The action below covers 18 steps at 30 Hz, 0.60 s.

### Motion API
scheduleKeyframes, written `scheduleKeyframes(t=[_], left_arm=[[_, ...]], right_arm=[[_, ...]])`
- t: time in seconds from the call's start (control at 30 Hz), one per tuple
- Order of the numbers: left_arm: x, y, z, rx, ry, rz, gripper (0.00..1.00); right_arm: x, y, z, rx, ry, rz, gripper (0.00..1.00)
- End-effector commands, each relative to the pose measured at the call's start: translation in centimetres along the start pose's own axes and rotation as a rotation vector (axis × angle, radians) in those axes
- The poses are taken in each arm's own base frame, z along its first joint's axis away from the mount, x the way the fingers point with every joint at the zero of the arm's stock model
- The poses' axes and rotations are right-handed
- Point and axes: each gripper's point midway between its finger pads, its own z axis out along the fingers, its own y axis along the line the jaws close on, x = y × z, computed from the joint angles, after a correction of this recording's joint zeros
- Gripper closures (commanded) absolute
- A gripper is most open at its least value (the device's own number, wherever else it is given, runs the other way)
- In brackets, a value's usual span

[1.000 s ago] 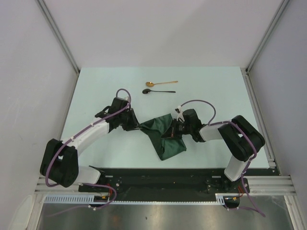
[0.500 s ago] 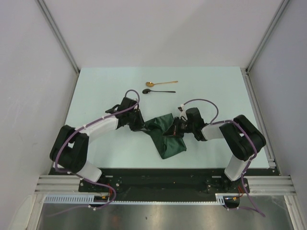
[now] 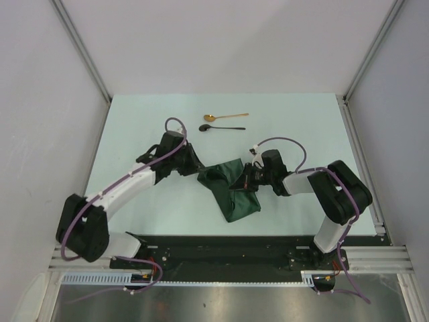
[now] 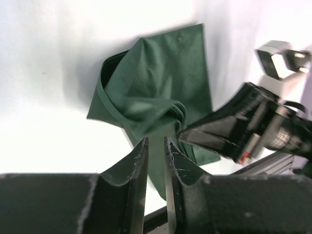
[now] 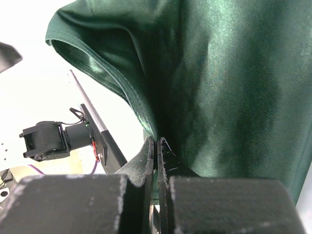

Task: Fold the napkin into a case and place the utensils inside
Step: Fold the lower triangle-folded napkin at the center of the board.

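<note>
The dark green napkin lies crumpled and partly folded at the table's near middle, not in a narrow case shape. It also shows in the left wrist view and the right wrist view. My right gripper is shut on a fold of its edge. My left gripper sits just left of the cloth's left tip, its jaws a little apart and empty. The gold spoon and the black spoon lie side by side at the far middle, untouched.
The pale table is walled on the left, right and back by white panels with metal posts. A black base rail runs along the near edge. The right arm's body is close beside the left gripper.
My left gripper has let go of the napkin's left corner and drawn back up and toward the far side. The cloth's left tip has slackened. The right gripper still holds its fold.
</note>
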Motion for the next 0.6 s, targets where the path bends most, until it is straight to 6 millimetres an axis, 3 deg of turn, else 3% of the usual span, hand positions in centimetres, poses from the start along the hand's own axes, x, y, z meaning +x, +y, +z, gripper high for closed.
scheduleKeyframes(t=[0.0,0.17,0.3,0.5,0.57], left_arm=[[-0.4,0.6,-2.3,-0.016,-0.076,0.010,0.76],[0.6,3.5,-1.9,-0.109,-0.063,0.010,0.83],[1.6,4.2,-0.4,-0.132,0.018,0.007,1.00],[4.2,2.9,1.6,-0.050,0.135,0.003,1.00],[4.3,2.1,1.9,-0.020,0.132,-0.006,1.00]], right_arm=[[-1.5,1.8,-0.1,-0.057,-0.021,-0.058,1.00],[-1.5,1.8,0.0,-0.063,-0.020,-0.052,1.00],[-1.6,1.9,-0.1,-0.068,-0.023,-0.048,1.00],[-2.1,1.7,-0.2,-0.070,-0.026,-0.049,1.00],[-2.1,1.7,-0.2,-0.074,-0.021,-0.053,1.00]])
